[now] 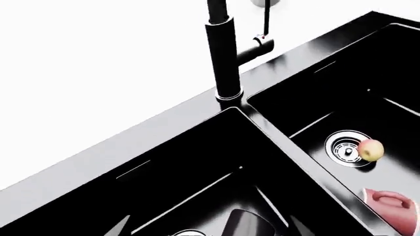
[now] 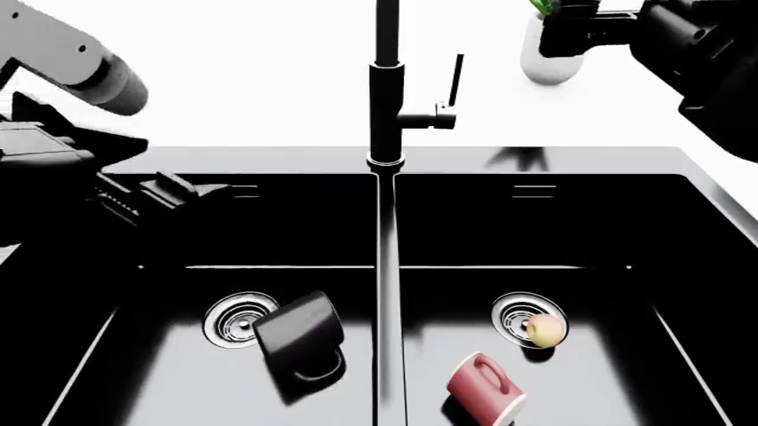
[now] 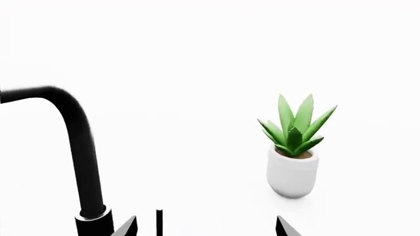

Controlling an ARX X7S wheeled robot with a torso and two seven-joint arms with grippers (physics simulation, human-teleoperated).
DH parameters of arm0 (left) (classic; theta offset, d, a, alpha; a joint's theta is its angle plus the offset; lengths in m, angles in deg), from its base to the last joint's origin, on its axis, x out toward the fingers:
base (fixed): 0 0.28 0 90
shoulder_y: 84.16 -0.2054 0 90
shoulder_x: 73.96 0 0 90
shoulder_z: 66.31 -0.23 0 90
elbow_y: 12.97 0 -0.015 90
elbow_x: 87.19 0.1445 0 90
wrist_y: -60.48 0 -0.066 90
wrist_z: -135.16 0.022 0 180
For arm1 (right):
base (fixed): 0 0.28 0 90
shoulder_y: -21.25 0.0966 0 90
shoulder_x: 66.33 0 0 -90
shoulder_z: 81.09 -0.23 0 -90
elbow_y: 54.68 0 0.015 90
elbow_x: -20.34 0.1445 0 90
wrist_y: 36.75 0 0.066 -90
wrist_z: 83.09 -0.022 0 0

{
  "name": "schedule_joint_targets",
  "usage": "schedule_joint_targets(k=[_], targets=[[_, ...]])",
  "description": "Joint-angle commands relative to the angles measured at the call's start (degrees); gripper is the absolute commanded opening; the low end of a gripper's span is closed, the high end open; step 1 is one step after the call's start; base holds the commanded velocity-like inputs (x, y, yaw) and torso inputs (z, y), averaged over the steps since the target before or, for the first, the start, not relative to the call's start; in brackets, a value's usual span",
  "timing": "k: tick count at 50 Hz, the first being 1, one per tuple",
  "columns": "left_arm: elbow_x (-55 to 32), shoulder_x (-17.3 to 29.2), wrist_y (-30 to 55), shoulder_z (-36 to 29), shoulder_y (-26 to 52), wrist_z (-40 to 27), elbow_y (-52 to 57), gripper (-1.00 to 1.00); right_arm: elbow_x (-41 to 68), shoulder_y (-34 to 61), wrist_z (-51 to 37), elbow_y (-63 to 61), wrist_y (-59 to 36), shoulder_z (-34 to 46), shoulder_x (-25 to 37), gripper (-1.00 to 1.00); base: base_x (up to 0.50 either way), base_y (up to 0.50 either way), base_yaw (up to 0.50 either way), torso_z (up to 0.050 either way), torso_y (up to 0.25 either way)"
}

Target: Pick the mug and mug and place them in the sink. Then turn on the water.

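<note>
Both mugs are already down: the black mug [image 2: 298, 337] lies in the sink's [image 2: 533, 177] left basin, the red mug [image 2: 485, 389] in the right; your right tool [image 3: 204, 227] hangs spread near the tap lever [image 2: 448, 89], water still off; left tool [image 2: 177, 191] I cannot tell

The head camera is looking steeply down over the sink [image 2: 379, 222], taking in both basins and the tap [image 2: 386, 89]. The left wrist camera is hovering closer, angling across the divider toward the tap [image 1: 223, 54]. The right wrist camera is facing level, close to the tap's neck [image 3: 78, 142] and the potted plant [image 3: 293, 157], which the head view is also catching [image 2: 551, 49].
</note>
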Motion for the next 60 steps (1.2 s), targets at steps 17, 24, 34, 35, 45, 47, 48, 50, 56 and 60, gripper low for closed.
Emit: schedule_joint_targets(k=[17, 24, 34, 35, 45, 47, 48, 50, 56, 60], targets=[[-23.6, -1.2, -9.6, 4.5, 14.6, -14.2, -19.0, 1.0, -21.4, 9.6, 27.8, 44.2, 18.0, 8.1, -21.7, 1.0, 0.0, 0.0, 0.0, 0.0, 0.0], [-24.2, -1.5, -5.8, 5.7, 18.5, -12.7, -20.0, 1.0, -24.4, 12.7, 34.4, 59.3, 24.6, 8.9, -28.2, 1.0, 0.0, 0.0, 0.0, 0.0, 0.0], [-23.1, -2.4, -2.2, 6.6, 22.1, -11.7, -21.2, 1.0, -27.1, 16.7, 39.4, 72.5, 29.5, 9.2, -34.5, 1.0, 0.0, 0.0, 0.0, 0.0, -0.008], [-22.9, -2.5, -1.9, 6.6, 22.4, -11.6, -21.5, 1.0, -27.3, 16.8, 39.5, 72.6, 29.5, 9.1, -34.6, 1.0, 0.0, 0.0, 0.0, 0.0, -0.086], [-23.0, -4.0, 0.7, 6.9, 26.9, -12.0, -24.6, 1.0, -29.7, 18.0, 40.2, 72.6, 28.6, 6.3, -35.4, 1.0, 0.0, 0.0, 0.0, 0.0, -0.129], [-23.1, -4.0, 0.8, 7.0, 26.9, -12.1, -24.4, 1.0, -30.2, 18.0, 40.2, 72.6, 28.5, 6.0, -35.3, 1.0, 0.0, 0.0, 0.0, 0.0, -0.132], [-23.1, -4.1, 0.8, 7.0, 26.9, -12.1, -24.3, 1.0, -30.4, 18.1, 40.3, 72.5, 28.4, 5.8, -35.3, 1.0, 0.0, 0.0, 0.0, 0.0, -0.133], [-23.2, -4.3, 0.9, 7.0, 27.0, -12.2, -24.4, 1.0, -30.6, 18.3, 40.5, 72.4, 28.1, 5.5, -35.4, 1.0, 0.0, 0.0, 0.0, 0.0, -0.132], [-23.2, -4.4, 1.2, 7.3, 27.1, -12.0, -24.2, 1.0, -30.7, 18.4, 40.5, 71.1, 27.4, 5.1, -35.2, 1.0, 0.0, 0.0, 0.0, 0.0, -0.132], [-23.1, -4.3, 1.3, 7.5, 27.2, -12.0, -24.2, 1.0, -30.6, 18.3, 40.2, 70.0, 26.8, 5.0, -35.0, 1.0, 0.0, 0.0, 0.0, 0.0, -0.132]])
